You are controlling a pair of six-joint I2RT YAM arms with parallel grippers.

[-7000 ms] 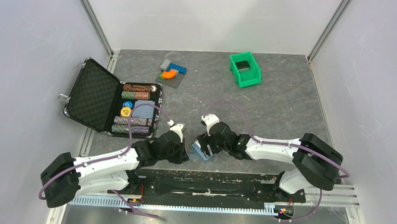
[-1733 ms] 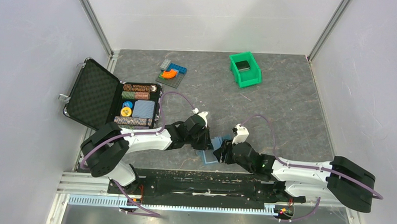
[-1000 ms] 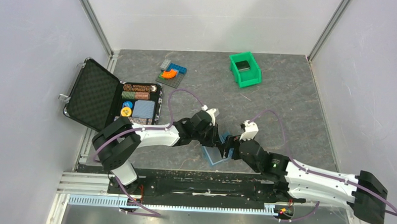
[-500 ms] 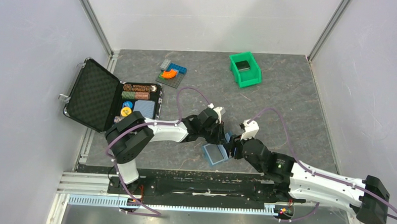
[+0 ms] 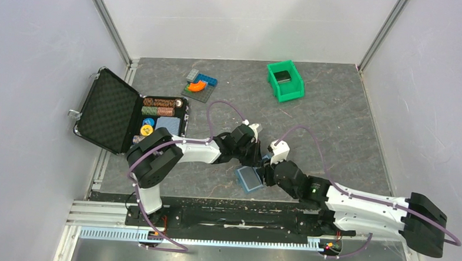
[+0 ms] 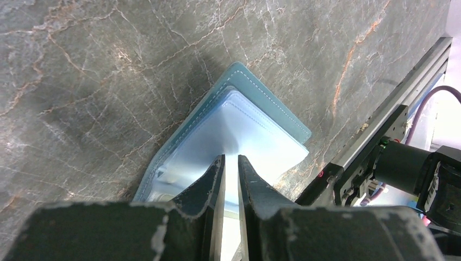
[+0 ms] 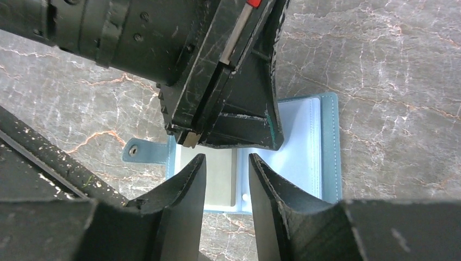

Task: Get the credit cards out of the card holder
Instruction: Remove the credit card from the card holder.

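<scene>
- Top view: the wallet lies open on the grey marbled worktop at 6 o'clock, near the front edge.
- The left end effector sits at the wallet's 12 o'clock edge. The right end effector is just beside the wallet at 3 o'clock.
- An open black case holding rows of chips stands at 9 o'clock. Toy blocks lie at 11 o'clock.
- A green bin stands at 1 o'clock with something flat and dark inside.
- Left wrist view: the two fingers are clenched almost together, with only a thin slit between them.
- Their tips meet a pale blue inner leaf of the wallet, and they appear to pinch it. The darker teal cover shows beyond that leaf, flat on the worktop.
- A metal rail runs past at 3 o'clock.
- Right wrist view: the right fingers are spread apart, released and grasping nothing, poised over the open wallet.
- The black left end effector comes in from 12 o'clock and covers the wallet's upper part.
- Between the right fingers shows an olive-grey rectangle in the wallet's left pocket; whether it is a card I cannot tell.
- The pale right-hand leaf lies at 3 o'clock. A strap with a snap sticks out at 9 o'clock.
</scene>
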